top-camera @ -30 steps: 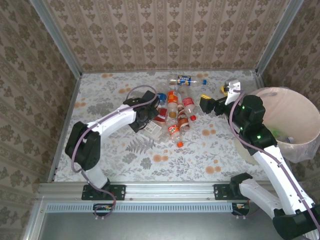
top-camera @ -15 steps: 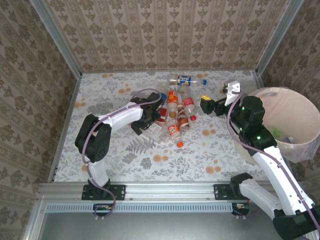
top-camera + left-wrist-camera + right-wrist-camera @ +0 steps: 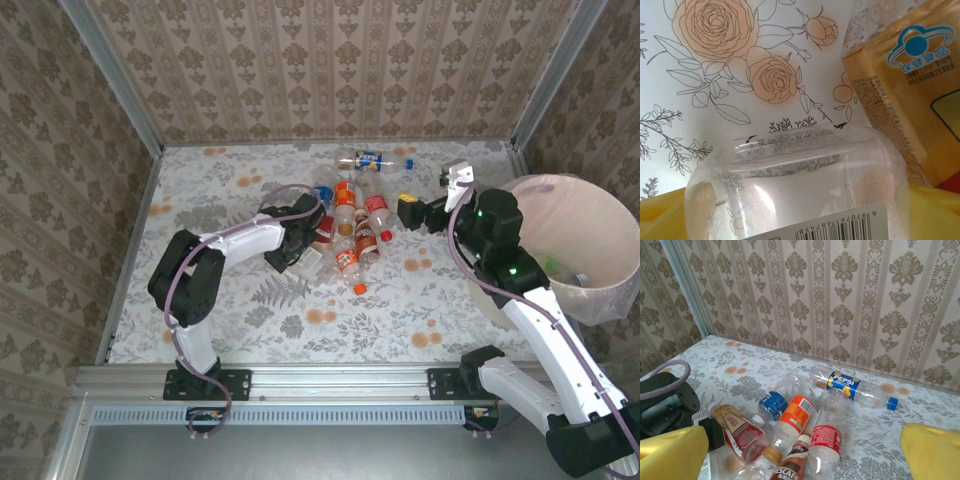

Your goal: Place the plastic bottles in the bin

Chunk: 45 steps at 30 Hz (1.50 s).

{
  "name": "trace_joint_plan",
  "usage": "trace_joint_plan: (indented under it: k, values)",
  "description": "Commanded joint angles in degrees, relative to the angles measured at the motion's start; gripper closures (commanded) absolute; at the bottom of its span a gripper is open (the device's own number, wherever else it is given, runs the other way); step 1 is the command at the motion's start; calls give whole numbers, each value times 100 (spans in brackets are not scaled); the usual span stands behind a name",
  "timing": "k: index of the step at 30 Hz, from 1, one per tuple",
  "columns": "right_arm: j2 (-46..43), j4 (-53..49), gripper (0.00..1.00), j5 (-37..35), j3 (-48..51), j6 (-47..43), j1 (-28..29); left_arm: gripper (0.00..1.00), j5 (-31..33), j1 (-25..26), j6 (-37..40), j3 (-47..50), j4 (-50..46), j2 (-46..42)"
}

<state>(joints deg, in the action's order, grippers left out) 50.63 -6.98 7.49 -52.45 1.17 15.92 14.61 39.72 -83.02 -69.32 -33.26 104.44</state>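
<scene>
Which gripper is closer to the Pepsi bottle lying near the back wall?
Right. The right gripper sits just nearside and right of the Pepsi bottle; the left gripper is farther off, at the near left edge of the bottle pile.

Pale pink-lined bin (floral table)

Floral table, plastic bottles lying clustered
</scene>
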Motion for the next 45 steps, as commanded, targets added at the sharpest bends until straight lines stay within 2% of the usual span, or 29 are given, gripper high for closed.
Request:
trace_joint_plan:
  k: [1,4,7,12,16,21,24,30,33,39,43,45]
  values:
    - [25,-53,0,-59,-189,-117,59,11,36,-73,-171,347,275,100]
    - [67,-56,0,-71,-213,-109,94,12,24,-98,-103,348,276,133]
    - [78,-55,0,-76,-219,-110,127,18,25,-104,44,310,221,105]
    - [151,7,0,80,-159,-42,165,22,220,-90,462,256,188,-216]
    - [219,235,0,181,32,436,192,22,401,-54,1023,289,399,-664]
    - [250,711,0,360,401,1255,254,23,1019,79,1515,362,513,-1302]
    - [330,1012,0,543,578,1731,290,23,1053,110,2044,418,979,-1638]
    - [614,1315,0,1087,699,2113,313,24,416,114,3346,388,2064,-2078]
    - [847,1143,0,1382,529,2160,316,25,-220,113,3750,374,2710,-2213]
    - [1283,1469,0,1844,437,2709,449,26,-1475,115,4203,64,3687,-2179]
    - [1422,1621,0,2061,378,2667,588,26,-1977,143,4260,-192,3872,-2044]
    - [1456,1745,0,1941,404,2651,664,27,-2243,176,4218,-263,4037,-1963]
